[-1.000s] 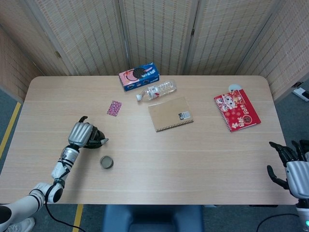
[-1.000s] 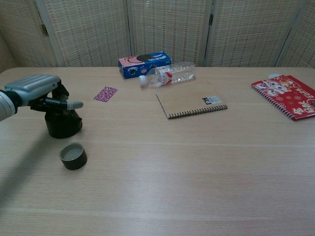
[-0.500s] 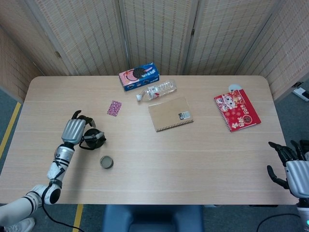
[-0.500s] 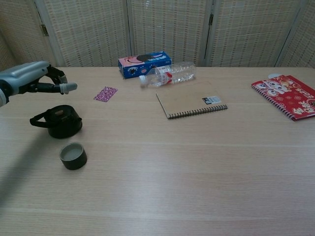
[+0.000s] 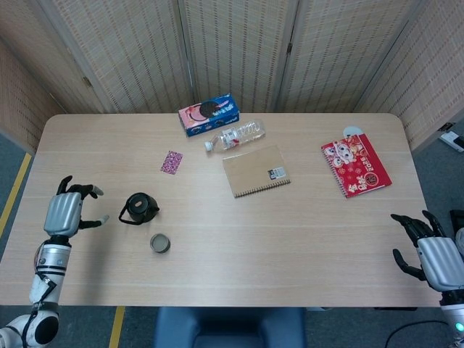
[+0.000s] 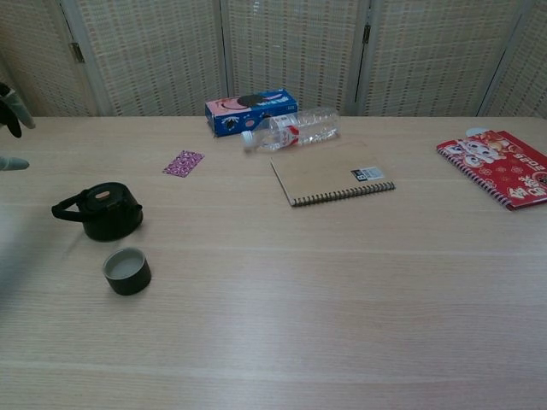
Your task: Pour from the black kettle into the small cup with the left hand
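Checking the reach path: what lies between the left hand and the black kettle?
Nothing: in the head view, bare table separates left hand from black kettle.

Head view overhead, chest view low, sharing table [image 5: 217, 239].

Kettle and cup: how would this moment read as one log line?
kettle: upright, unheld | small cup: beside it | left robot hand: open, apart from kettle | right robot hand: open

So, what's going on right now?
Both hands open: left hand, right hand. Black kettle upright beside small cup, untouched. Nothing between them.
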